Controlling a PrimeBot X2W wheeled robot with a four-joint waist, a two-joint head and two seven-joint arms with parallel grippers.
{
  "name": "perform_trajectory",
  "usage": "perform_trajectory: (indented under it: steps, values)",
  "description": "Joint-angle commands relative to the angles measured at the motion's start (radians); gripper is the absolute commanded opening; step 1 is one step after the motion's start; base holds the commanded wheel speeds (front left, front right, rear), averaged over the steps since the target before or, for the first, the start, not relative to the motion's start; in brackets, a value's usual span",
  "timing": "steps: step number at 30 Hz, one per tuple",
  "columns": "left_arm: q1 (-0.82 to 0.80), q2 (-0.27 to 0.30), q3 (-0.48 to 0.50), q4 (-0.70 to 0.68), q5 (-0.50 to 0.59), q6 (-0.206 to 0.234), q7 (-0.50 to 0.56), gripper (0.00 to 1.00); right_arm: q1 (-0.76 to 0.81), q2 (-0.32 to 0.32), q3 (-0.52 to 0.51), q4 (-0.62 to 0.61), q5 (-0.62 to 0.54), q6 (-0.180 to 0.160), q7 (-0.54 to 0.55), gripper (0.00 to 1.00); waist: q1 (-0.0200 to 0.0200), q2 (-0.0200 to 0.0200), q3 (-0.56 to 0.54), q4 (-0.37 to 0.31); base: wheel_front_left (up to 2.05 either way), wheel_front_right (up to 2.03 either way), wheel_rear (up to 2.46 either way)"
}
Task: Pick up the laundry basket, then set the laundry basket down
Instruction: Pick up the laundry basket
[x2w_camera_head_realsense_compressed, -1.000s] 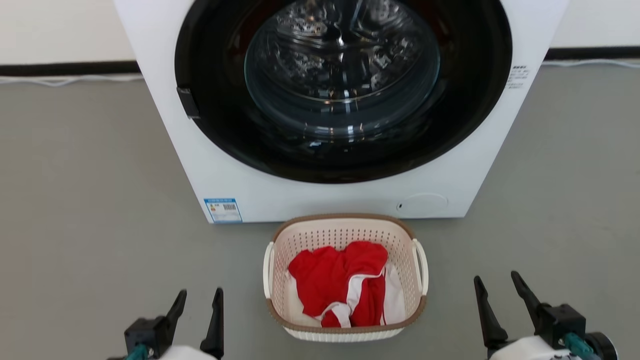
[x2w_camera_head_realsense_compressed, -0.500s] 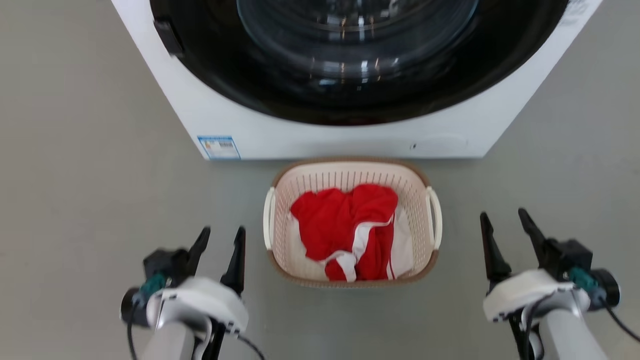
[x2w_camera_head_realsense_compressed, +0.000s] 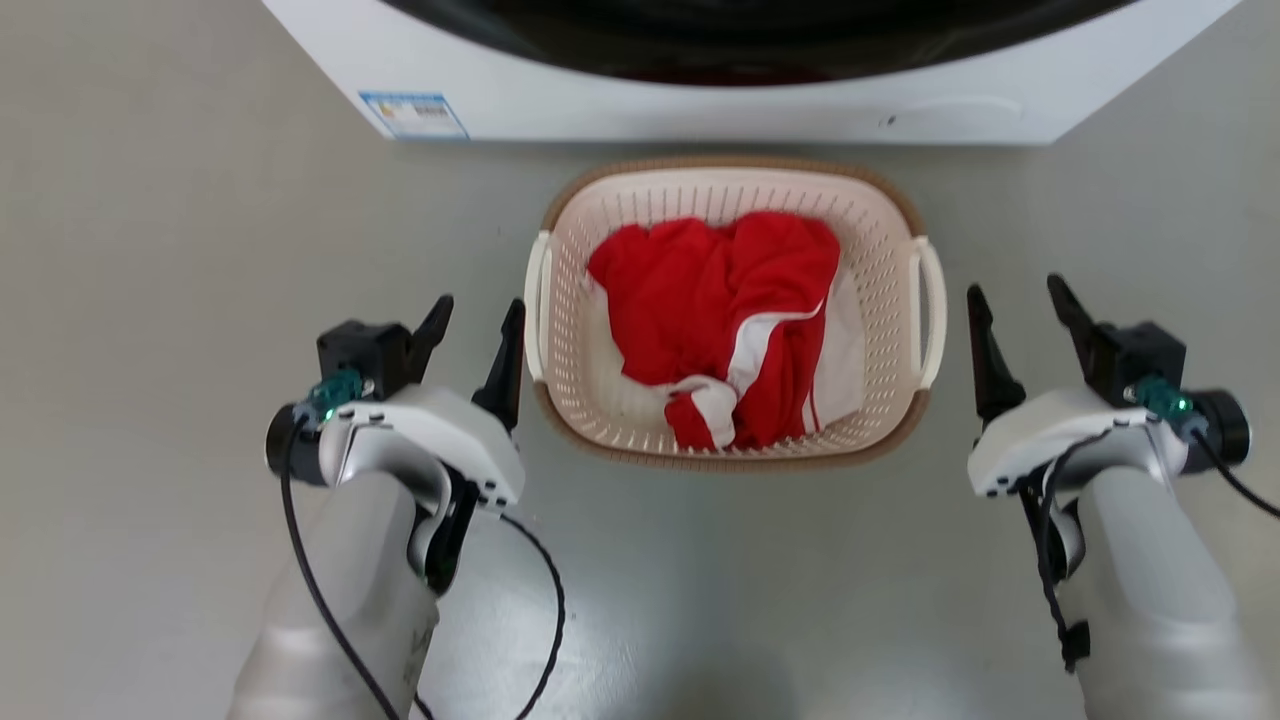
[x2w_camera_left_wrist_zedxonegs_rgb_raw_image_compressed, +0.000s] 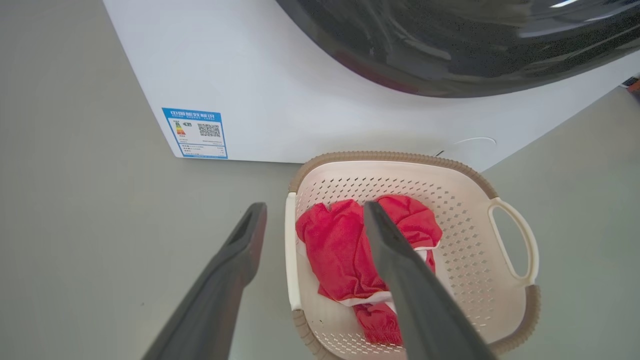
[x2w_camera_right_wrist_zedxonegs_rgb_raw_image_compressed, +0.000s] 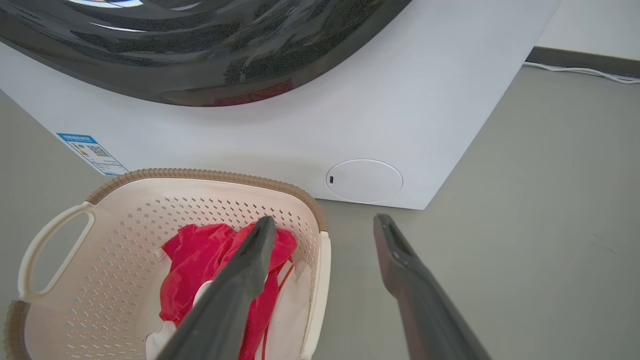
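a blue-bordered sticker (x2w_camera_left_wrist_zedxonegs_rgb_raw_image_compressed: 195, 133) is sitting at the lower left corner of the white washing machine (x2w_camera_left_wrist_zedxonegs_rgb_raw_image_compressed: 310, 95) front. its blue top band is carrying white chinese characters that are reading as 中国能效标识, with a finer line under them too small to read. below the band a qr code (x2w_camera_left_wrist_zedxonegs_rgb_raw_image_compressed: 209, 130) is showing at the right and a small stepped colour scale (x2w_camera_left_wrist_zedxonegs_rgb_raw_image_compressed: 180, 131) at the left; the print beneath is coming out too small to read
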Motion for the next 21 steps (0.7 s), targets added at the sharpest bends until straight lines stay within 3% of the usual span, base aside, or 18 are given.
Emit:
perform_trajectory:
  steps: [1,13,21]
  values:
    - [-0.034,0.018,0.011,0.0,-0.02,0.008,-0.005,1.0,-0.019,0.004,0.016,-0.006,-0.017,0.006,-0.012,1.0,0.0,0.0,0.056,0.006,0.0,0.0,0.0]
    - [-0.182,0.018,-0.057,0.075,-0.068,0.051,-0.005,1.0,-0.135,0.004,-0.011,0.056,-0.049,0.006,-0.012,1.0,0.0,0.0,0.19,-0.002,0.0,0.0,0.0]
    - [-0.224,0.018,-0.057,0.082,-0.06,0.057,-0.005,1.0,-0.163,0.004,-0.002,0.052,-0.039,0.006,-0.012,1.0,0.0,0.0,0.249,-0.01,0.0,0.0,0.0]
